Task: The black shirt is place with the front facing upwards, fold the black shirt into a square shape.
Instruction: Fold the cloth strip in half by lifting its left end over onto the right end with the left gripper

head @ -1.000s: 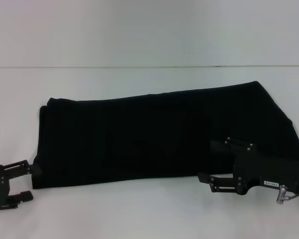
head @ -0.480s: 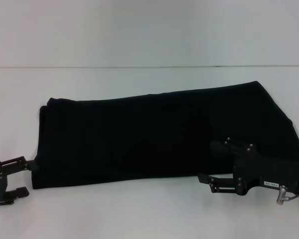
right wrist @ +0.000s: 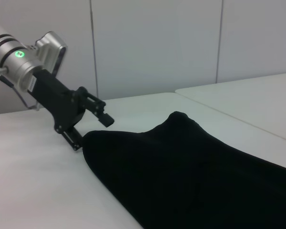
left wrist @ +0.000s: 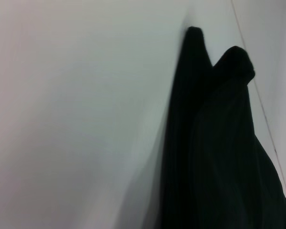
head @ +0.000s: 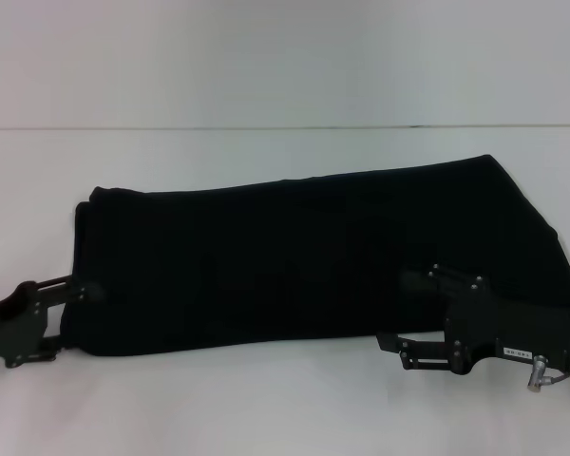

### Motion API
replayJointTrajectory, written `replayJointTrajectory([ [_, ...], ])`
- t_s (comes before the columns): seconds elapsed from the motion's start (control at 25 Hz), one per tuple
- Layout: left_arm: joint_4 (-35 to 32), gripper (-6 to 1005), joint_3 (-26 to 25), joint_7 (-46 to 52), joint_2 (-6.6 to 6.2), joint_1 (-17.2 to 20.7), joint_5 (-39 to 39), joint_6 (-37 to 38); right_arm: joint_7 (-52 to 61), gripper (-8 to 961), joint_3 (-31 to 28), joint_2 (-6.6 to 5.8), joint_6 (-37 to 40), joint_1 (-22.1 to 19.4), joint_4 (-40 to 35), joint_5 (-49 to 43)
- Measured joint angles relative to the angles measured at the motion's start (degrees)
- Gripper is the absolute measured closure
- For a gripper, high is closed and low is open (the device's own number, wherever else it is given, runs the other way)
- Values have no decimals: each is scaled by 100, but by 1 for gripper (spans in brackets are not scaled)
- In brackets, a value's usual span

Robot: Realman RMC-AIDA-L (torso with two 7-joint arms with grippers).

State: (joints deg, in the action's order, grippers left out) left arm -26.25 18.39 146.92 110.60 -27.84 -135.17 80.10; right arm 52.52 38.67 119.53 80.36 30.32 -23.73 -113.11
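The black shirt (head: pixel 304 256) lies on the white table (head: pixel 266 408) as a long folded strip, with no lettering showing. My left gripper (head: pixel 69 317) is open at the strip's near left corner; one finger reaches over the cloth and the other is low at the table. The right wrist view shows the left gripper (right wrist: pixel 89 130) open against the shirt (right wrist: pixel 190 176) at that corner. My right gripper (head: pixel 400 310) is open at the near edge toward the right end, its upper finger over the cloth. The left wrist view shows only the shirt's end (left wrist: pixel 214 143), no fingers.
The table's far edge (head: pixel 285 127) meets a second white table surface behind the shirt. Bare table surface runs along the front of the shirt between the two grippers. A second white table surface (right wrist: pixel 257 95) shows in the right wrist view.
My left gripper has moved right from beside the shirt onto its near left corner. The right gripper has not moved; the shirt has only been pushed in a little at that corner.
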Motion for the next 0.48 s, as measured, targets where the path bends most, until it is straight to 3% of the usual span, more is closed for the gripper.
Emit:
replayJointTrajectory([
  [0.48, -27, 185, 178, -37, -28, -167, 1, -98, 10, 31, -2, 0, -5, 0, 0, 0],
])
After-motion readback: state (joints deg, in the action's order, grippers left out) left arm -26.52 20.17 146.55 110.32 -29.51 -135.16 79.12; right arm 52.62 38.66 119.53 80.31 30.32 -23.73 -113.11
